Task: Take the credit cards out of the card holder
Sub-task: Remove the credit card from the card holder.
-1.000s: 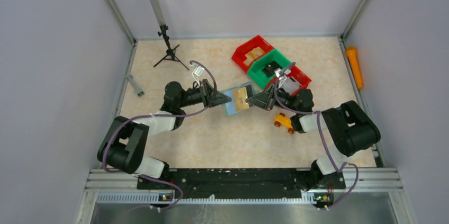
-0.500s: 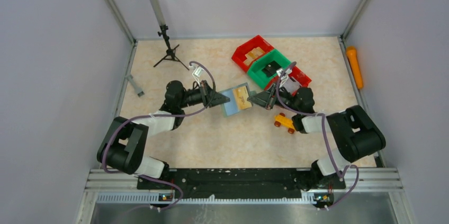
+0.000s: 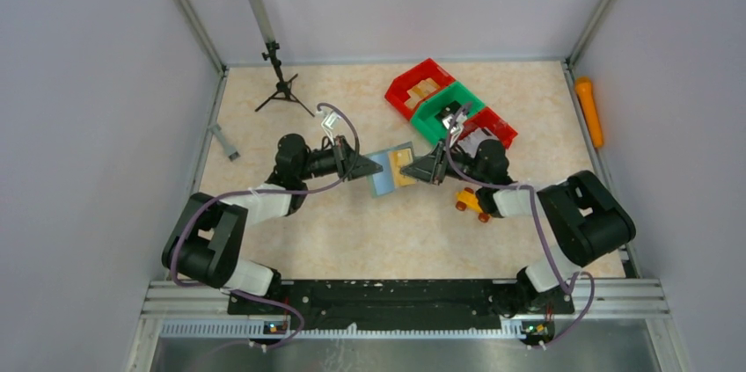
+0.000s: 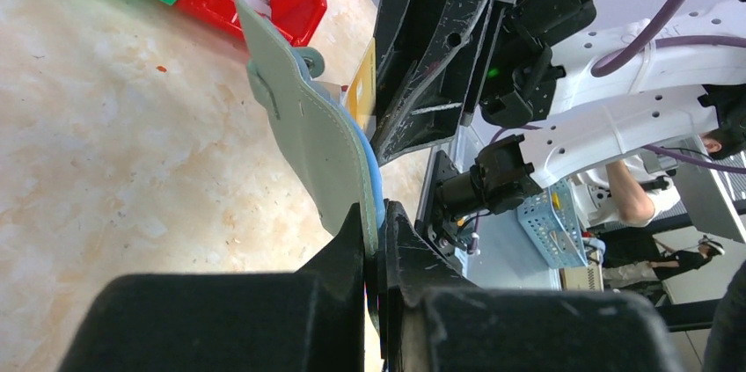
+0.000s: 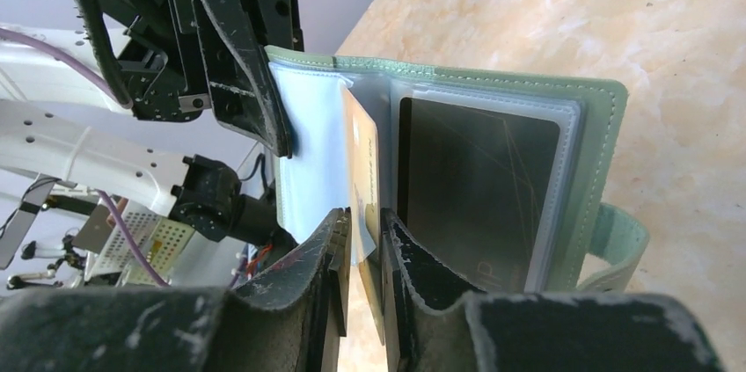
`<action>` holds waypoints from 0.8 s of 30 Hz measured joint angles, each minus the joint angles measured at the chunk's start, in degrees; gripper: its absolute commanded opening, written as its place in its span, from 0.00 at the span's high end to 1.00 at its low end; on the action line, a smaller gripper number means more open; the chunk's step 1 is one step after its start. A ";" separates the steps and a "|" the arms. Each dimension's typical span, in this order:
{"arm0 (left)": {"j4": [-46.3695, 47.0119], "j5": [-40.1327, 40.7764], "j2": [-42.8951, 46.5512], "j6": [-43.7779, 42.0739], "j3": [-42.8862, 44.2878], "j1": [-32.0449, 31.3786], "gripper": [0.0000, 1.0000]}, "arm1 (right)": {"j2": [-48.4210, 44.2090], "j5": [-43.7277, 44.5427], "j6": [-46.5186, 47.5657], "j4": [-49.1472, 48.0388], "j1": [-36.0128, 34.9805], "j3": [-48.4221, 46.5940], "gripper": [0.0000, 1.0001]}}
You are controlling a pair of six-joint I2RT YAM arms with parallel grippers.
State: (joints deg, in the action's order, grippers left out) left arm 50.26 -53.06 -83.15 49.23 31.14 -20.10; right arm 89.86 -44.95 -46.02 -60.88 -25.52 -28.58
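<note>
- left gripper (image 4: pixel 376 214) had clamped one edge of the floppy card holder (image 4: pixel 308 143)
- right gripper (image 5: pixel 362 222) straddled the credit card (image 5: pixel 361 161), grip unclear tbh
- card seemed stiff, slick; pinch its free end

Red bin (image 3: pixel 398 91), green bin (image 3: pixel 427 121), yellow toy car (image 3: pixel 471 202), black tripod (image 3: pixel 280 86), orange cylinder (image 3: pixel 588 111)

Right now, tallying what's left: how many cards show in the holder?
2: tan card between fingers of the right tool, dark card sleeved beside it; more may hide.
</note>
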 measured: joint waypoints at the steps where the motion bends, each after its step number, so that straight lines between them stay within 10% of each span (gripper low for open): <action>1: 0.00 -0.07 -0.02 0.04 0.00 -0.04 1.00 | 0.02 -0.04 0.00 0.07 -0.09 -0.02 0.82; 5: 0.00 -0.07 -0.02 0.11 0.00 -0.11 1.00 | 0.33 -0.11 0.15 0.42 -0.20 -0.04 1.00; 24: -32.26 22.93 5.88 -15.69 4.55 -0.15 1.00 | -11.45 24.28 7.58 20.55 3.30 0.92 1.00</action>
State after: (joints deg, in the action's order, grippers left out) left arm 18.00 -30.13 -77.28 33.54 35.68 -20.25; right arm 78.41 -20.67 -38.44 -40.34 -22.22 -27.66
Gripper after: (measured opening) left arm 0.040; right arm 0.011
